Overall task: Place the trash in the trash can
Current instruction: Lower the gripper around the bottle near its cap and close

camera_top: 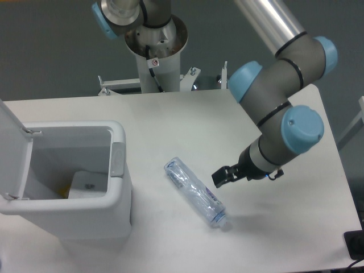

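The clear plastic bottle (pixel 194 192) with a bluish label lies on its side on the white table, with its white cap (pixel 223 225) pointing to the front right. My gripper (pixel 223 176) hangs just right of the bottle's middle, well above the table. Its dark fingers stand wide open and hold nothing. The white trash can (pixel 116 193) stands at the left with its flip lid (pixel 11 148) swung open and the grey latch tab (pixel 117 160) on its rim. Something pale with a yellowish patch (pixel 85 185) lies at its bottom; I cannot tell if it is the wrapper.
The arm's base column (pixel 154 57) stands at the table's back edge, with metal brackets (pixel 193 77) beside it. The arm's elbow (pixel 284 108) hangs over the table's right side. The table's right edge (pixel 341 170) is near the wrist.
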You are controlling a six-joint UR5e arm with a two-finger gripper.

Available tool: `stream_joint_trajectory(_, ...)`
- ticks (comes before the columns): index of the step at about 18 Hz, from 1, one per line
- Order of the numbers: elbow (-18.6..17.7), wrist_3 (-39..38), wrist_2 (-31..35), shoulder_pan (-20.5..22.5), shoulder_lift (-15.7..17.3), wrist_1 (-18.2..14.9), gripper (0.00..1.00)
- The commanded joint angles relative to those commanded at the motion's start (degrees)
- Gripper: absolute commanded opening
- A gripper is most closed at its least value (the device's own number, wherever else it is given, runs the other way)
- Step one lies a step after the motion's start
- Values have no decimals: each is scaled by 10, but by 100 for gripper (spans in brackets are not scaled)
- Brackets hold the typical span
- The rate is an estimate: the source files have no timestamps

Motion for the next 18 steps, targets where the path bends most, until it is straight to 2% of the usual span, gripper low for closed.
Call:
stream_joint_trajectory(4,-3,-20,4,-18,-18,4,100)
stream_joint_trajectory(6,-6,-32,22,-29,-32,34,100)
stream_joint_trajectory(8,-4,-62,28,-37,-41,50,100)
stream_joint_trajectory(16,-9,-85,59,-54,-59,68,100)
stream_joint_trajectory(18,-10,-86,89,-58,-64,67,100)
